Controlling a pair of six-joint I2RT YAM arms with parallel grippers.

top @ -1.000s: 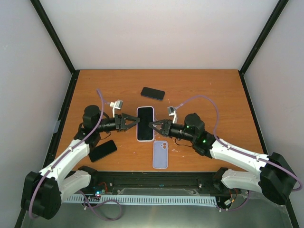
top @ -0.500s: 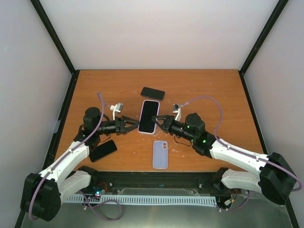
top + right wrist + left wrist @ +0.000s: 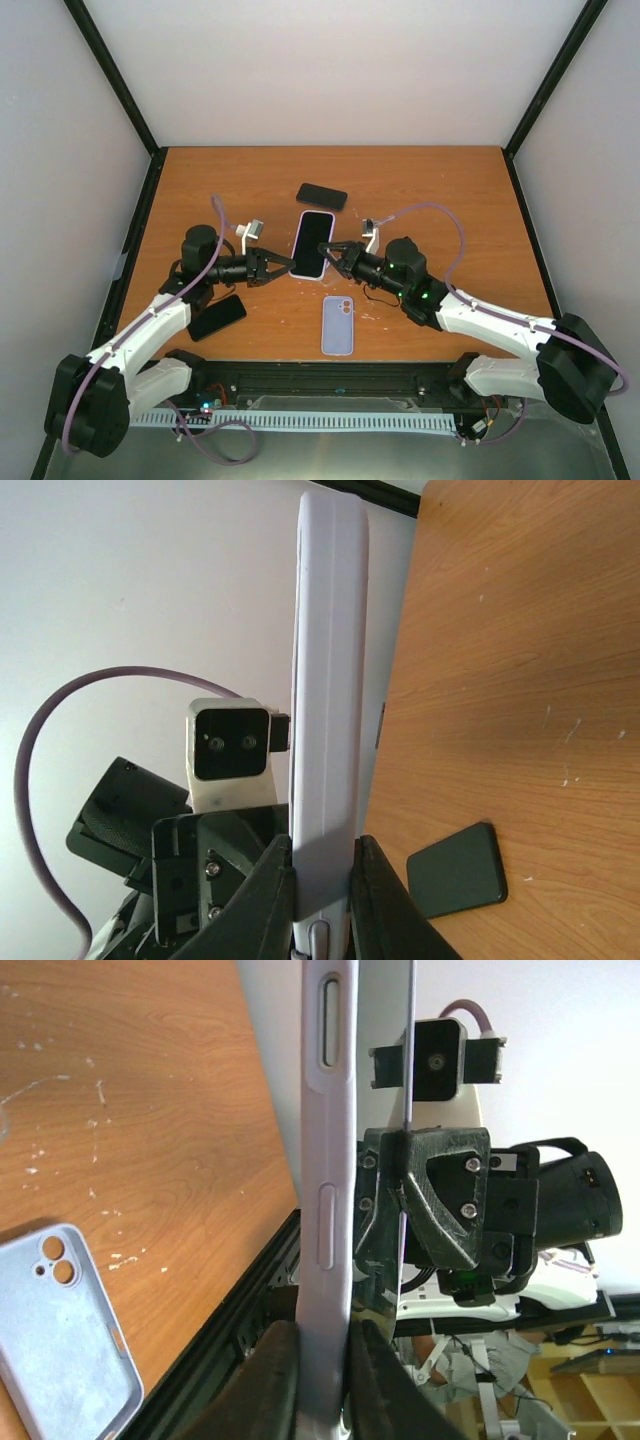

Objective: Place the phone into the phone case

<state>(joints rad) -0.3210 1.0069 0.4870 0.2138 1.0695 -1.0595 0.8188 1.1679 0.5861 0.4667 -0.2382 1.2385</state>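
A slim phone with a black screen and a pale lilac-white rim (image 3: 313, 244) sits at the centre of the top view. It is gripped from both sides over the orange-brown wooden worktop (image 3: 450, 190). The jaws of the white-and-black left arm (image 3: 150, 322) are clamped on its left long edge. The jaws of the matching right arm (image 3: 490, 322) are clamped on its right long edge, so the two sets face each other across the screen. In the left wrist view the phone (image 3: 328, 1160) stands edge-on through the middle of the frame, its side buttons showing and the black jaws pinching it at the bottom. The right wrist view shows the other rim (image 3: 328, 700) in the same way, nipped at the lower edge of the frame. The empty pale blue soft phone case (image 3: 338, 325) lies flat on the worktop at the lower centre of the top view, camera cut-out towards the jaws, near the held phone but apart from it. It also appears at the lower left of the left wrist view (image 3: 60, 1330). A second black slab phone (image 3: 322, 196) lies above the held one, and a third black phone (image 3: 216, 317) rests at the lower left beside the left arm.
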